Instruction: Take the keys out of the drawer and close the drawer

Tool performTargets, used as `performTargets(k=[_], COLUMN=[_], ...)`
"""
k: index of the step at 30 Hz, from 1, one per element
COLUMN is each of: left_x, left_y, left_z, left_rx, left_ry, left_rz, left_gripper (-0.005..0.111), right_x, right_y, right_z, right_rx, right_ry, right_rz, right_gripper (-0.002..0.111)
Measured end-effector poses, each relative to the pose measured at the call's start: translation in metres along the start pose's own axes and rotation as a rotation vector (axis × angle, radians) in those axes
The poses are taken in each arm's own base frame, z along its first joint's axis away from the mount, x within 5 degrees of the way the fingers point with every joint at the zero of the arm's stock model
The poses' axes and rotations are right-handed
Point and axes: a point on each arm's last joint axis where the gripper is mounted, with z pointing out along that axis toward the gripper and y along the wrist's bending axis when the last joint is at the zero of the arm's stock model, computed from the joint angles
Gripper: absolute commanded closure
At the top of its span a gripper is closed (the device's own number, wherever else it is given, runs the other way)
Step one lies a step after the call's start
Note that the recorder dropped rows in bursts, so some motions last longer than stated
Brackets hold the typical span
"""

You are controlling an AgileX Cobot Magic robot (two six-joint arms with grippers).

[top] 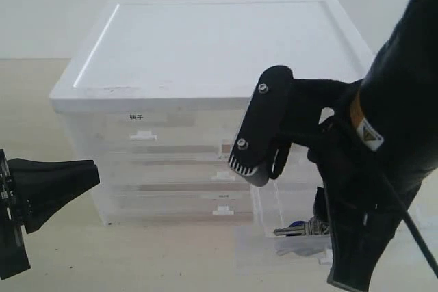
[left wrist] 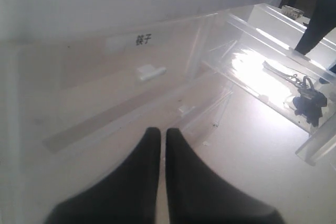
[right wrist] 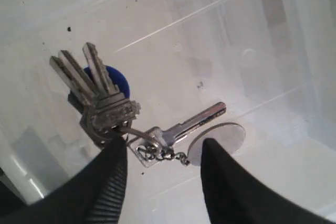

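We see the keys (right wrist: 107, 111) lying flat on the floor of the pulled-out drawer (right wrist: 210, 40). Three blades fan out over a round blue tag (right wrist: 116, 81), and a fourth key points the other way beside a round grey disc (right wrist: 223, 137). The right pincer (right wrist: 163, 150) hangs over them with its jaws apart. One finger (right wrist: 113, 182) is at the ring by the key heads and the other (right wrist: 226, 187) is over the disc's edge; nothing is clamped. Any stamping on the key heads is too blurred for us to read.

In the exterior view the drawer (top: 263, 241) juts out low on the right of the white-topped storage cabinet (top: 205, 39), which stands on the bench (top: 34, 100). The keys (top: 301, 228) show through its clear wall.

The only writing we can read is the label (left wrist: 143, 39) "筷子" on a closed half-width drawer, above its white tab handle (left wrist: 151, 71). A yellow sticker (top: 367, 133) on the right arm bears a triangle mark, but its print is too small to read.

The left pincer (left wrist: 163, 132) has its jaws together and holds nothing. It points at the closed drawers, well apart from the keys (left wrist: 307, 98).
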Motion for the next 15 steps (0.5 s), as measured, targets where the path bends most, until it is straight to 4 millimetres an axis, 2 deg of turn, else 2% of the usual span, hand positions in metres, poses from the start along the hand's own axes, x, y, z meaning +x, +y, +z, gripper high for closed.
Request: performTargets(k=[3,15], left_x=[0.0,0.0], left_y=[0.0,0.0], left_z=[0.0,0.0], left_rx=[0.0,0.0], left_ry=[0.0,0.0], left_rz=[0.0,0.0], left_gripper=[0.102,0.102], right_x=[-0.0035,-0.0037], right_y=[-0.0005,-0.0006], right_z=[0.007,0.0075], right_rx=[0.006,0.007], right_ry=[0.028,0.03], right_rz=[-0.033,-0.08], right_gripper=[0.067,0.067])
